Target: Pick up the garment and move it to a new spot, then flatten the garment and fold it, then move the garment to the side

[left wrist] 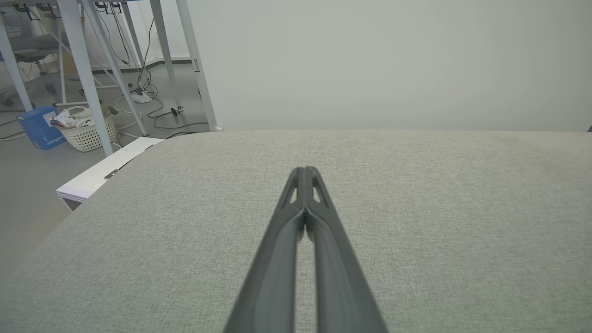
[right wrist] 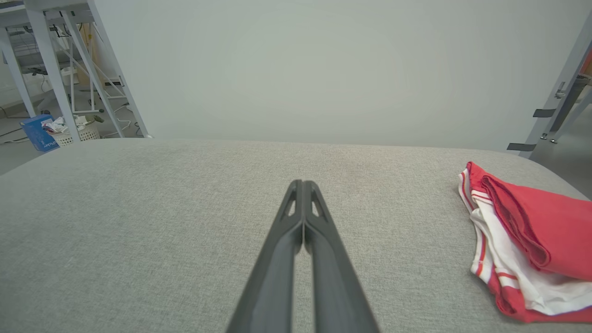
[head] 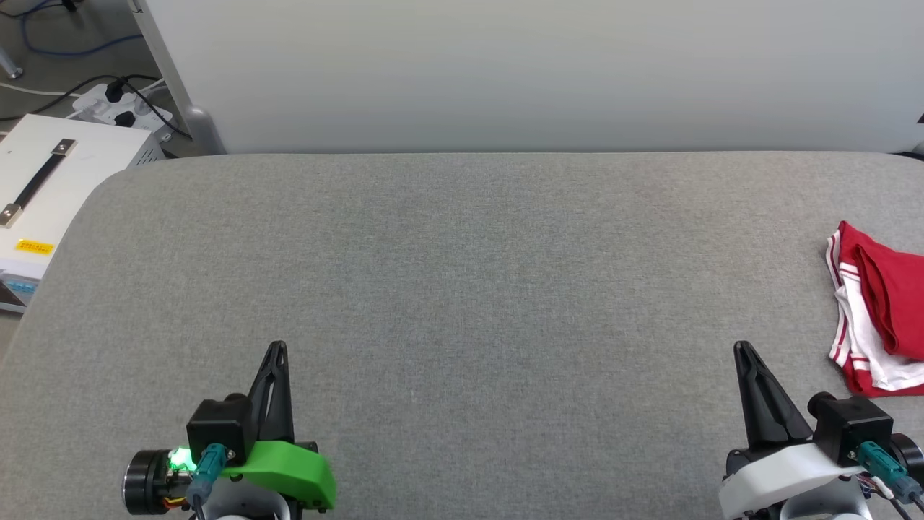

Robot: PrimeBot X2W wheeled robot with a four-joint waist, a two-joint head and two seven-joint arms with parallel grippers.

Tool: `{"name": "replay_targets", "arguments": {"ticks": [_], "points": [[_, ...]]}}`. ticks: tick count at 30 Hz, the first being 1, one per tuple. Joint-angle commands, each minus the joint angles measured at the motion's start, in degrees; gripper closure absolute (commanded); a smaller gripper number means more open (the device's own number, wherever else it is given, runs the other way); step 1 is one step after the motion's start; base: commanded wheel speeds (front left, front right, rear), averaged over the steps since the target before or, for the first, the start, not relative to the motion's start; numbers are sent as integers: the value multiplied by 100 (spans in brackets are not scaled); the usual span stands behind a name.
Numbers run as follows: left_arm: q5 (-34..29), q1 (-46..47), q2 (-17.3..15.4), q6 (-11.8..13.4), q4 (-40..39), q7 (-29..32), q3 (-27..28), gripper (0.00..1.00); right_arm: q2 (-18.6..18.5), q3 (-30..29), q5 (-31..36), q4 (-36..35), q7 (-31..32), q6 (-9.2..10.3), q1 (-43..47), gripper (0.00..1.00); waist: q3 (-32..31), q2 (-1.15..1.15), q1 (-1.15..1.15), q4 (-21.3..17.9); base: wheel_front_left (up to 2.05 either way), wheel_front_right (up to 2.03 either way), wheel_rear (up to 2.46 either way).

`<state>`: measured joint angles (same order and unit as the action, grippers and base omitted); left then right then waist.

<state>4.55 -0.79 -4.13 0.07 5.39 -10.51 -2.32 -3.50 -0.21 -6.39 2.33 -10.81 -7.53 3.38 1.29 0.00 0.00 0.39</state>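
The garment [head: 881,318] lies folded into a small red bundle with white sleeve cloth and red-and-white striped trim, at the far right of the grey fabric table [head: 462,289], partly cut off by the frame edge. The right wrist view shows the garment [right wrist: 532,231] at its right side, resting flat. My right gripper [head: 743,348] stands shut and empty near the table's front, left of and nearer than the garment. At the lower left my left gripper [head: 276,348] is shut and empty too. Both wrist views show fingers pressed together, left gripper [left wrist: 305,170] and right gripper [right wrist: 301,183].
A pale wall panel [head: 505,72] stands behind the table. To the left, off the table, sit a white box [head: 50,188] with a black handle and a power strip [head: 119,105] with cables. Table legs, a laundry basket [left wrist: 88,129] and a blue box [left wrist: 39,134] stand on the floor.
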Motion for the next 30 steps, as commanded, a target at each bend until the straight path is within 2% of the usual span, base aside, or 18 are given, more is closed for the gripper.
{"name": "replay_targets", "arguments": {"ticks": [1, 30], "points": [[-63, 22, 22, -2, -31, 29, 18, 100, 18, 2, 50, -53, 37, 1, -90, 100, -2, 0, 0, 0, 0, 0, 0], [-218, 44, 62, -4, -231, 431, 103, 100, 35, 10, 282, -124, 448, 2, -187, 100, -52, 0, 0, -16, 0, 0, 0]]}}
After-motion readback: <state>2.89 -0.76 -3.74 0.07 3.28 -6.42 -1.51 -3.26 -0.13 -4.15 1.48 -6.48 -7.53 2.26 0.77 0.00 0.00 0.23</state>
